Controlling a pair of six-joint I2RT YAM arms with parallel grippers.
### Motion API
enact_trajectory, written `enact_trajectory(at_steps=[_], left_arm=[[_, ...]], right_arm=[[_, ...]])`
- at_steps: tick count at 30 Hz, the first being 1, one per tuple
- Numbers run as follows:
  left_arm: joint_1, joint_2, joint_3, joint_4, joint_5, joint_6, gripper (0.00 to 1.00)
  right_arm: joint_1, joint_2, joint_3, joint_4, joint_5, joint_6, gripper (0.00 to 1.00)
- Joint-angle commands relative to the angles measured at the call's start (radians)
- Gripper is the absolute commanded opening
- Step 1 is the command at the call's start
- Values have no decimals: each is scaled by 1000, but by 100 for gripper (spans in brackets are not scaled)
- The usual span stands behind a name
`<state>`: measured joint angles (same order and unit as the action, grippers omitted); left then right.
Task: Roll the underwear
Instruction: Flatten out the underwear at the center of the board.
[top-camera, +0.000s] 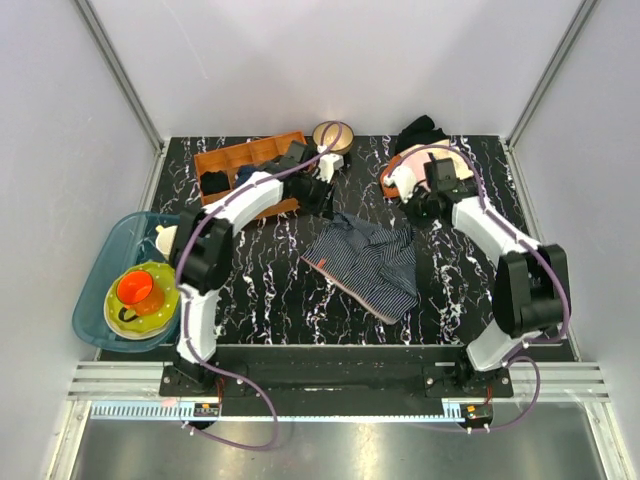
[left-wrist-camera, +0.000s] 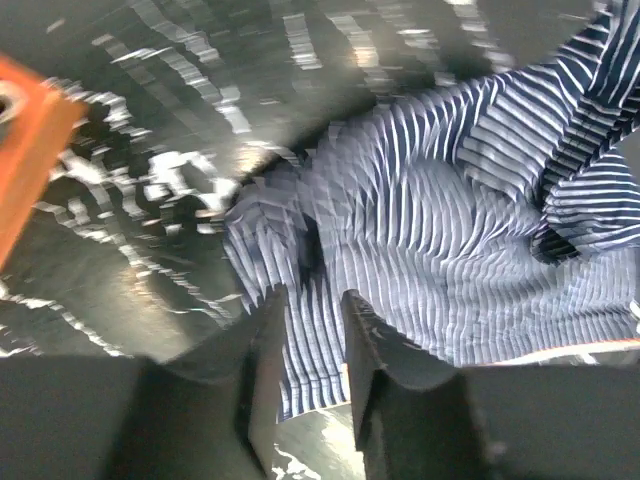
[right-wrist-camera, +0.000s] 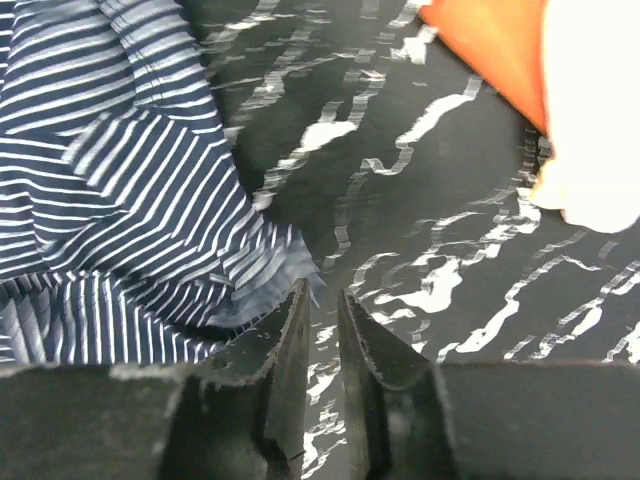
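Teal basin (top-camera: 92, 285) at the table's left edge holds a yellow plate (top-camera: 166, 306) and an orange cup (top-camera: 138, 290). Left gripper (left-wrist-camera: 312, 300): jaws slightly parted over the far left corner of the underwear (top-camera: 365, 262), cloth showing in the gap, not pinched. Underwear lies rumpled and unrolled mid-table, between both grippers. Right gripper (right-wrist-camera: 322, 292): jaws slightly parted at the cloth's far right corner, bare table (right-wrist-camera: 440, 200) between them.

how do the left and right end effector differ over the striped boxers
Left end effector is above the far-left corner of the navy pinstriped cloth boxers, cloth showing through its gap; right end effector is at their far-right corner, black marbled table showing through its gap. Both stand slightly open, clamping nothing.
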<state>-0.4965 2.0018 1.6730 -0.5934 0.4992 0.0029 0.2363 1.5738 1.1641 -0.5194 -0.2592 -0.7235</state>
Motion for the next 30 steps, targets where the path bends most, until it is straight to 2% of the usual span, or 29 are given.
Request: enact_trajectory(at_steps=[1, 2, 4, 5, 6, 8, 9, 10, 11, 12, 13, 14, 15, 16, 20, 21, 24, 28, 30], left_arm=[[10, 26, 189, 1, -289, -73, 39], [10, 12, 194, 12, -310, -72, 44], [10, -55, 165, 40, -340, -54, 49], [10, -83, 145, 47, -338, -35, 50], [10, -116, 117, 66, -327, -27, 52], [10, -228, 3, 86, -308, -9, 53], [10, -270, -43, 105, -291, -11, 54], [12, -352, -86, 112, -292, -9, 58], [13, -398, -176, 125, -292, 17, 62], [15, -446, -220, 132, -289, 22, 63], [25, -542, -261, 141, -295, 28, 66], [33, -595, -356, 158, -292, 29, 73], [42, -648, -399, 171, -292, 28, 83], [68, -757, -453, 185, -292, 23, 99], [125, -1018, -695, 283, -280, 0, 99], [131, -1102, -795, 302, -271, 0, 99], [133, -1213, -933, 352, -240, 14, 99], [131, -1247, -983, 340, -238, 43, 99], [131, -1246, -967, 310, -238, 42, 99]], right_arm=[[-61, 61, 125, 153, 134, 144, 33], [-63, 36, 97, 154, 120, 139, 40], [-63, -3, 59, 156, 62, 112, 47], [-61, -46, 22, 145, 26, 90, 53], [-61, -70, -1, 125, -16, 64, 54], [-61, -148, -59, 72, -200, -86, 54], [-61, -168, -75, -35, -280, -156, 55], [-60, -184, -90, -98, -431, -309, 55], [-60, -201, -115, -196, -495, -367, 58], [-49, -204, -127, -208, -537, -393, 62], [-4, -198, -138, -188, -508, -314, 62], [32, -170, -150, -138, -462, -262, 63], [59, -153, -152, -131, -387, -229, 62], [105, -135, -155, -123, -355, -173, 63], [161, -74, -193, -25, -232, -53, 65], [170, -64, -198, -16, -188, -39, 66], [184, -21, -190, 5, -109, -1, 66], [189, 28, -191, 16, -42, 12, 63], [189, 37, -199, 21, -31, 15, 54]])
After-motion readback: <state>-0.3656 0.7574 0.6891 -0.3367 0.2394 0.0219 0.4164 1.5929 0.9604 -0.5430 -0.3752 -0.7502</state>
